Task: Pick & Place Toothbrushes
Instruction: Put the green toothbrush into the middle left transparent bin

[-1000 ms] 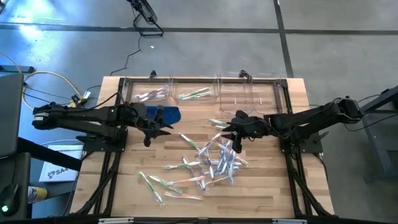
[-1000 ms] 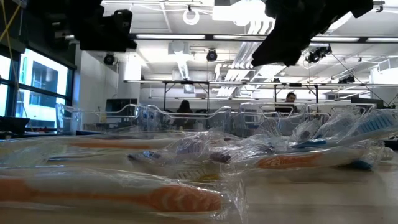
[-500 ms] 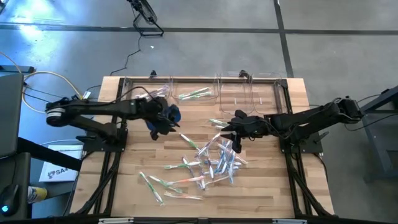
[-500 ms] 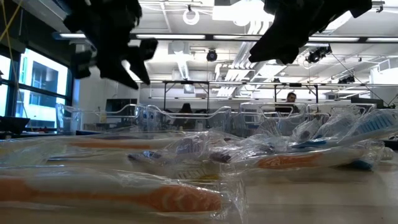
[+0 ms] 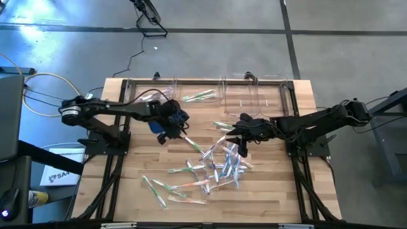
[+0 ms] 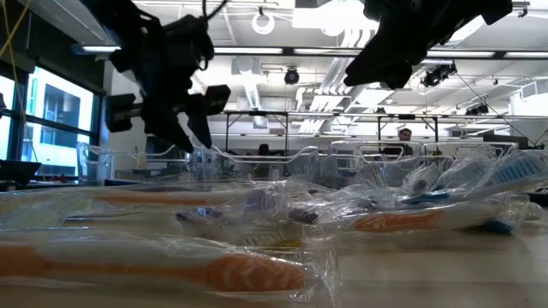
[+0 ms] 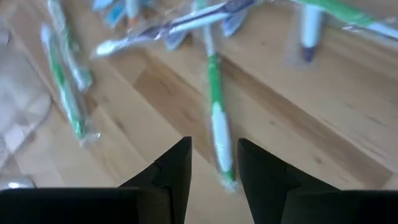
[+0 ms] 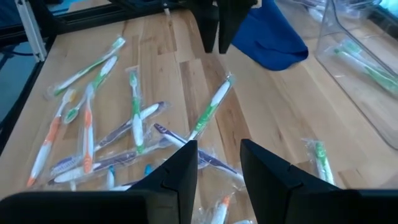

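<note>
Two grippers hover, fingers spread, nothing held: left gripper over a green toothbrush, right gripper above the toothbrush pile.

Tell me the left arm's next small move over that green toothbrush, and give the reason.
Probably lower the left claw straight down onto the green toothbrush. Its fingers stand apart, and the wrapped brush lies between them on the bare wooden table, its far end meeting the pile. The low view shows the claw hanging above the table, so it likely must descend before closing. The right claw waits beside the pile.
</note>
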Action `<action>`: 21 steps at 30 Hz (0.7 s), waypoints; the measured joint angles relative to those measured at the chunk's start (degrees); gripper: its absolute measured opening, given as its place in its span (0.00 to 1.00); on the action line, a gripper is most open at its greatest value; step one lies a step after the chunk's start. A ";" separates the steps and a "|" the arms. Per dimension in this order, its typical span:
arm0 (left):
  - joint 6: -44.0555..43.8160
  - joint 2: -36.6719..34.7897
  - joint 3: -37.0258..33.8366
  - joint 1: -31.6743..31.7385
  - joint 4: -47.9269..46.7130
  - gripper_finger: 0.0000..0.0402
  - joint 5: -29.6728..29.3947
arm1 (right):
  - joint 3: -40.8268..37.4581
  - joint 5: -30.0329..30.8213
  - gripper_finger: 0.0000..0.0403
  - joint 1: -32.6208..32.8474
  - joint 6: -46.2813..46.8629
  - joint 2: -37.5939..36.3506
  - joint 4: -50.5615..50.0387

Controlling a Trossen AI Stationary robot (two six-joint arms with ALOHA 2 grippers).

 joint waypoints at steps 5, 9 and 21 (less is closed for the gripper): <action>-1.41 4.16 4.36 0.46 -0.44 0.31 0.21 | 0.00 0.35 0.28 0.00 0.00 0.00 -0.02; 0.20 7.46 8.20 0.33 -4.36 0.31 1.25 | 0.00 0.34 0.28 0.00 0.00 0.00 -0.05; 1.35 16.24 11.20 0.33 -8.04 0.31 3.07 | 0.00 0.36 0.28 0.00 0.00 0.00 -1.07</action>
